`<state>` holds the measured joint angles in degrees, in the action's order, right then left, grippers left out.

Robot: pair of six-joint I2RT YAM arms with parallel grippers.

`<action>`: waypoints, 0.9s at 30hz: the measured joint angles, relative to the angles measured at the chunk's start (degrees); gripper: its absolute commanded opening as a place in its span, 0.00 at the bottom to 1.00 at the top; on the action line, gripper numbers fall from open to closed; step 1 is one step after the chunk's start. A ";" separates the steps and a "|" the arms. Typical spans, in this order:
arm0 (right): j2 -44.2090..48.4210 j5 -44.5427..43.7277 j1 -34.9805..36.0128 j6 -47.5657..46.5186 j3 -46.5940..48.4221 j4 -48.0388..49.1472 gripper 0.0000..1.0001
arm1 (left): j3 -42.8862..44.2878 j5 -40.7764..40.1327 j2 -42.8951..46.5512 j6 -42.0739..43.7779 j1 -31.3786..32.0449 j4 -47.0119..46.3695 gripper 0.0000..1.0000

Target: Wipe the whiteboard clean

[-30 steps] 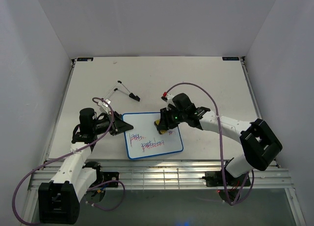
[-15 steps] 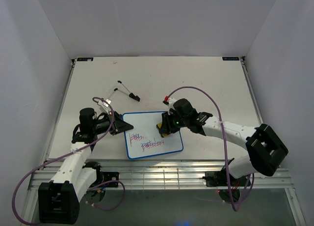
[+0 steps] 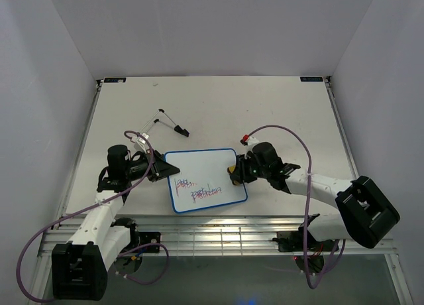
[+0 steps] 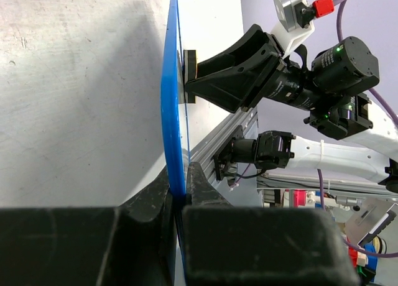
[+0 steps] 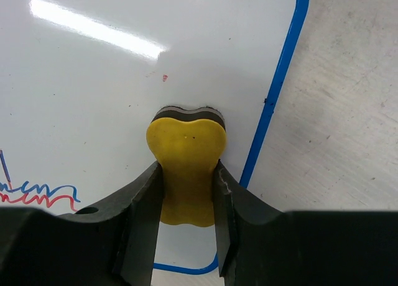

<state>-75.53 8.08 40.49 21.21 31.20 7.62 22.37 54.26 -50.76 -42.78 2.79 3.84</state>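
The whiteboard (image 3: 202, 164), white with a thin blue frame, is held tilted in front of the arms, its left side raised off the table. Red and blue writing (image 3: 199, 189) covers its lower half. My left gripper (image 3: 161, 169) is shut on the board's left corner; in the left wrist view the blue frame (image 4: 169, 112) runs edge-on between the jaws of the left gripper (image 4: 179, 196). My right gripper (image 3: 236, 174) is shut on a small yellow eraser (image 5: 186, 155), which presses on the whiteboard (image 5: 124, 87) close to its right edge. Writing (image 5: 37, 193) shows at the lower left of the right wrist view.
Thin white rods with black tips (image 3: 165, 121) lie on the table behind the board. An aluminium rail (image 3: 218, 235) runs along the near edge by the arm bases. White walls close in the table on three sides.
My right gripper has slid the eraser a little further rightward across the board, to near the right edge. The left gripper and the board have not moved.
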 measured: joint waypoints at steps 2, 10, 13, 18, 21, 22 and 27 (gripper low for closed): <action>-0.39 0.59 -0.15 -0.09 0.02 0.79 0.08 | 0.20 -0.13 -0.17 -0.13 -0.04 -0.07 0.00; -3.21 3.02 2.67 0.22 5.20 0.68 0.08 | 0.52 -0.17 -0.74 -0.09 -0.11 -0.07 0.00; -5.49 4.48 4.79 0.22 9.97 -0.22 0.08 | 0.52 0.22 -0.90 0.57 -0.09 -0.50 0.00; -7.87 5.07 4.76 -0.28 13.31 -1.60 0.08 | 0.52 0.28 -1.25 0.72 -0.04 -0.79 0.00; -8.33 5.40 2.67 -0.63 12.70 -1.49 0.08 | 0.52 0.13 -1.49 0.33 -0.04 -0.57 0.00; -8.31 5.33 1.84 -0.68 12.00 -1.29 0.08 | 0.52 0.13 -1.49 0.28 -0.04 -0.52 0.00; -7.21 4.70 -3.63 -1.01 5.97 0.55 0.08 | 0.52 -0.24 -1.51 -1.01 -0.07 0.26 0.00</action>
<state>-82.74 12.78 36.86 20.21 37.17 8.16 22.90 54.02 -52.27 -43.79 2.72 4.10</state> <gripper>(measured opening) 0.395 0.148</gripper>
